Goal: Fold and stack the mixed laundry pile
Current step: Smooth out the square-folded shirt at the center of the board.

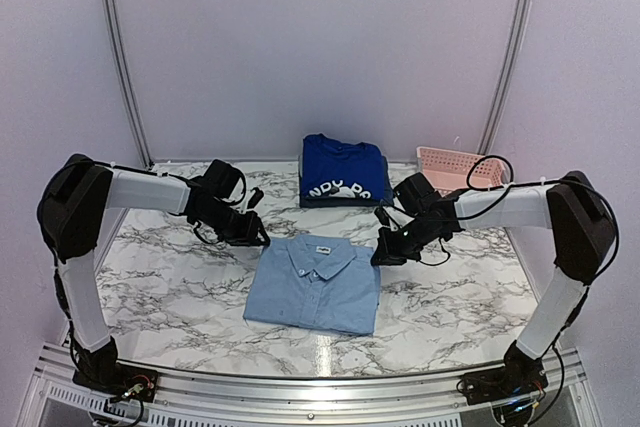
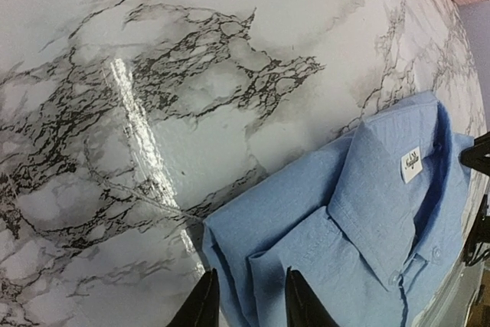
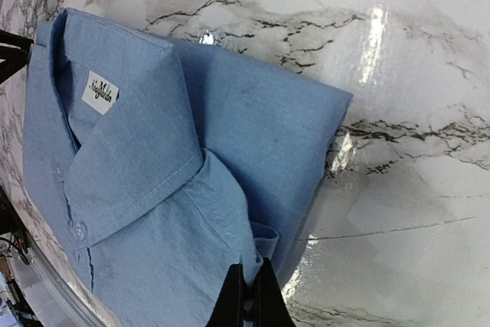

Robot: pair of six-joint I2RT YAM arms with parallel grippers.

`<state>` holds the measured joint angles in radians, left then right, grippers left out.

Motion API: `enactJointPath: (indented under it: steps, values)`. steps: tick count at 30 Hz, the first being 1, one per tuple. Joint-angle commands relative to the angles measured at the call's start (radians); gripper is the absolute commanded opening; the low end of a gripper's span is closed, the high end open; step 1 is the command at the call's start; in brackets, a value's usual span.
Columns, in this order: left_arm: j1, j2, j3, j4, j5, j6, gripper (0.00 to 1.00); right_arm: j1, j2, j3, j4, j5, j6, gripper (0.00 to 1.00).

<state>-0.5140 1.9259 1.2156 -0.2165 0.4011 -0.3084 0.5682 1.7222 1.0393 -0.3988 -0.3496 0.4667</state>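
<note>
In the overhead view, my left arm (image 1: 130, 190) reached in from the left edge towards the centre of the marble table (image 1: 170, 297). The left gripper (image 1: 258, 238) sat just left of centre, at the upper left corner of the light-blue collared shirt (image 1: 315, 284). In the left wrist view, that gripper (image 2: 249, 305) showed at the bottom edge. Its two fingers (image 2: 200, 304) stood apart, with the shirt's (image 2: 367, 212) folded shoulder edge showing in the gap between them. I could not tell whether either finger touched the cloth.

The shirt lay folded flat in the middle of the overhead frame, collar towards the top and white label (image 2: 412, 165) showing inside the neck. Above it, near the back wall, the royal-blue T-shirt (image 1: 340, 169) rested folded, its white lettering facing up. The two garments lay near each other but apart.

Right of centre, the right gripper (image 1: 384, 253) sat at the shirt's upper right corner. In the right wrist view, its (image 3: 250, 296) fingers were pressed together at the bottom of the frame. Their tips met the shirt's (image 3: 191, 151) folded edge, and I could not tell whether any cloth was caught between them. In the overhead view, the pink basket (image 1: 447, 166) stood at the upper right, behind the right arm (image 1: 500, 205).
</note>
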Motion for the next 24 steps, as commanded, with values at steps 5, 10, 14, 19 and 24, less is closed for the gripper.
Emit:
enactJointPath:
  steps: [5, 10, 14, 19, 24]
  values:
    - [0.003, 0.022, 0.035, -0.027, 0.06, 0.025, 0.2, -0.001, 0.01, 0.059, 0.002, -0.006, -0.02, 0.0]
    - [0.003, 0.041, 0.043, -0.027, 0.085, 0.017, 0.25, -0.001, 0.016, 0.071, 0.0, -0.005, -0.026, 0.0]
    - [0.003, 0.043, 0.042, -0.026, 0.088, 0.018, 0.22, -0.001, 0.022, 0.073, 0.004, -0.008, -0.022, 0.0]
    - [0.004, 0.017, 0.037, -0.028, 0.079, 0.029, 0.0, -0.001, 0.02, 0.084, -0.002, -0.014, -0.019, 0.0]
    - [0.031, -0.074, 0.0, -0.028, 0.058, 0.022, 0.0, 0.001, -0.042, 0.098, 0.006, -0.022, -0.021, 0.0]
